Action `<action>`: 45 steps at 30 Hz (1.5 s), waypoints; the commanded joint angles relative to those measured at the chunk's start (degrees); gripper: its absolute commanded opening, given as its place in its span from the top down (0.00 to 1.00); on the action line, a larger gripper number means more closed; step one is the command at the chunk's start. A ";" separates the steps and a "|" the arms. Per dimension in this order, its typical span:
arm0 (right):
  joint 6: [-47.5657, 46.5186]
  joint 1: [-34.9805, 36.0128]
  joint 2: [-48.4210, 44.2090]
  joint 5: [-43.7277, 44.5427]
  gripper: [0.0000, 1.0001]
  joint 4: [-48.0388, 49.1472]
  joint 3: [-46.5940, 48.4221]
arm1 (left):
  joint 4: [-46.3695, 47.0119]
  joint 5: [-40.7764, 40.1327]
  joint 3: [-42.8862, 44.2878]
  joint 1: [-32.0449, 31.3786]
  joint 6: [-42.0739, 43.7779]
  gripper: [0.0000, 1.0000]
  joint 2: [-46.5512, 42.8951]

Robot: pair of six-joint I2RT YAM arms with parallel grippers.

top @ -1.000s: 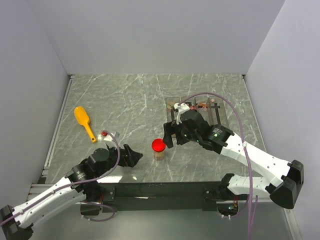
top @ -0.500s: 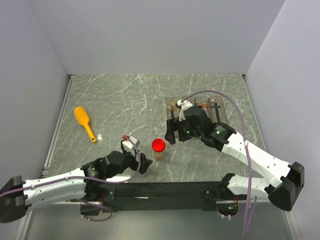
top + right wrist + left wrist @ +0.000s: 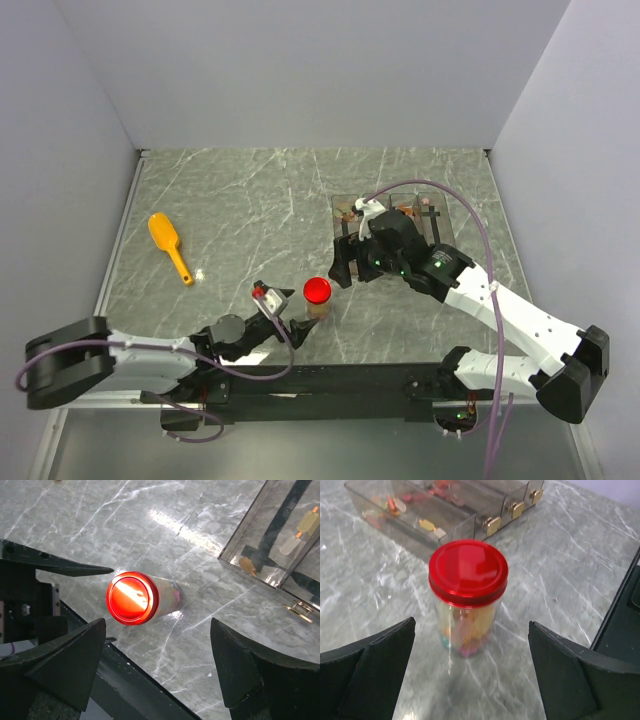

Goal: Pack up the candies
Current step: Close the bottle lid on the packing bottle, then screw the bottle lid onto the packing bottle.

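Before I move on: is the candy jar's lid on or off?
On. The red lid covers the mouth of the upright jar, candies showing through its clear wall. Tightness: cannot tell.

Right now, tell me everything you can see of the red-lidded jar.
The jar is a clear, plastic-looking cylinder standing upright on the marble table. It is closed by a glossy red lid. Pink, orange, yellow and blue-green candies show through its wall. Nothing grips it: the left gripper frames it with open fingers, apart from it.
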 commanded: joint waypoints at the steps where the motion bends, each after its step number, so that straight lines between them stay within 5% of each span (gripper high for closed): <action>1: -0.04 -0.28 -1.30 -1.59 0.10 3.45 -0.69 | 20.09 0.01 -5.18 -0.26 4.07 0.01 7.37; 5: -0.21 -0.37 -0.42 -2.21 0.10 2.92 -0.08 | 31.94 -1.13 -3.86 0.09 5.04 0.01 22.38; 10: -0.74 -0.37 -0.51 -3.00 0.11 2.75 0.01 | 38.21 -0.87 -2.90 0.44 5.47 0.00 29.97; 22: -1.18 -0.37 5.03 -6.87 0.25 4.24 -0.25 | 51.83 7.73 -2.90 5.98 3.98 0.01 35.43; 45: 1.72 -0.19 8.72 -10.91 0.54 11.71 -10.71 | 53.95 14.60 4.22 10.37 3.37 0.01 35.78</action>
